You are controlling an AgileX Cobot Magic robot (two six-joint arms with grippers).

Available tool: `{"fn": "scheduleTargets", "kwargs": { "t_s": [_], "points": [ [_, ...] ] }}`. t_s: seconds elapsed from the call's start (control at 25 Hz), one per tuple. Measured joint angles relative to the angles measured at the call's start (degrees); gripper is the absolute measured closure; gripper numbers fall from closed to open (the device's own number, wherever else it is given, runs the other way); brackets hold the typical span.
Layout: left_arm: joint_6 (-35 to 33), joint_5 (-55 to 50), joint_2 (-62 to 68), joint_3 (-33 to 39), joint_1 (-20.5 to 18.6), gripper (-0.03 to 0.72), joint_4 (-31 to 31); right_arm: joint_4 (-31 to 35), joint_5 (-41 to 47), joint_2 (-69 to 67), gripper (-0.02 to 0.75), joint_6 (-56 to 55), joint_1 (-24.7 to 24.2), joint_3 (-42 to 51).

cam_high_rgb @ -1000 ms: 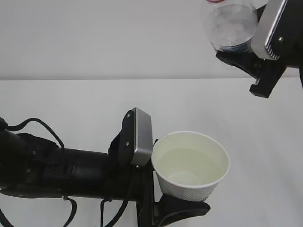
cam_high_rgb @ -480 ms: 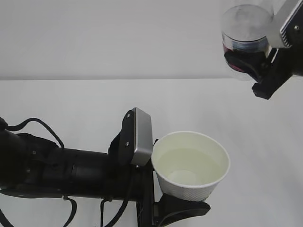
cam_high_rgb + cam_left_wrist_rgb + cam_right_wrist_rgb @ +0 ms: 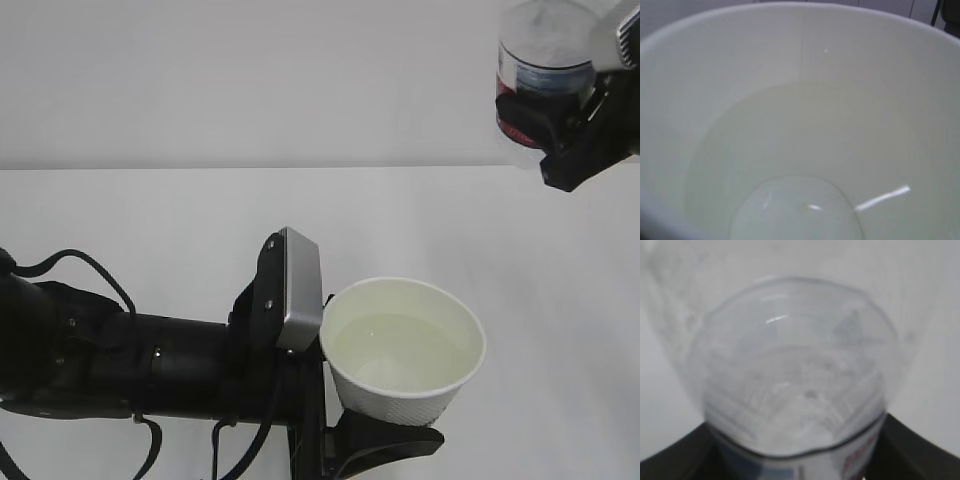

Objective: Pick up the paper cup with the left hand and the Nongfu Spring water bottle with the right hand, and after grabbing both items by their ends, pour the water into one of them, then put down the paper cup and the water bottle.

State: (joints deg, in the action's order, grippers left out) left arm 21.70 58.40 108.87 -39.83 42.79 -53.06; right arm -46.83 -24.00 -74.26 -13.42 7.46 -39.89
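Note:
The white paper cup [image 3: 442, 392] hangs upright above the table at lower centre, part full of clear water [image 3: 400, 345]. My left gripper [image 3: 392, 388] is shut on its lower wall, with one black finger [image 3: 385, 443] showing beneath it. The left wrist view is filled by the cup's cream inside [image 3: 805, 60] and the water [image 3: 800, 165]. At the top right my right gripper [image 3: 560, 125] is shut on the Nongfu Spring water bottle [image 3: 545, 55], well above and right of the cup. The clear base of the bottle [image 3: 795, 375] fills the right wrist view, between black fingers [image 3: 675, 460].
The white table [image 3: 150, 210] runs back to a pale grey wall [image 3: 200, 80]. My left arm's black body and cables [image 3: 100, 360] fill the lower left, with its grey camera module [image 3: 295, 290] beside the cup.
My right gripper has carried the bottle to the right and a little down, away from above the cup, turning it so the red label shows. The cup and left arm have not moved.

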Motion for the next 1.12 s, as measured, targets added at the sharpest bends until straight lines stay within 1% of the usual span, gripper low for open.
{"fn": "scheduleTargets", "kwargs": {
  "t_s": [0.36, 0.68, 0.84, 1.0, 1.12],
  "points": [
    [0.0, 0.0, 0.0, 0.0, 0.0, 0.109, 0.0, 8.3, 1.6, 0.0, 0.259, 1.8, -0.3, 0.5],
    [0.0, 0.0, 0.0, 0.0, 0.0, 0.109, 0.0, 24.1, 0.9, 0.0, 0.259, 10.4, -0.6, 3.2],
    [0.0, 0.0, 0.0, 0.0, 0.0, 0.109, 0.0, 30.0, -0.4, 0.0, 0.259, 12.6, -0.6, 5.0],
    [0.0, 0.0, 0.0, 0.0, 0.0, 0.109, 0.0, 38.0, -3.5, 0.0, 0.259, 17.2, -0.6, 8.9],
    [0.0, 0.0, 0.0, 0.0, 0.0, 0.109, 0.0, 42.6, -7.3, 0.0, 0.259, 18.6, -0.6, 11.9]
  ]
}}
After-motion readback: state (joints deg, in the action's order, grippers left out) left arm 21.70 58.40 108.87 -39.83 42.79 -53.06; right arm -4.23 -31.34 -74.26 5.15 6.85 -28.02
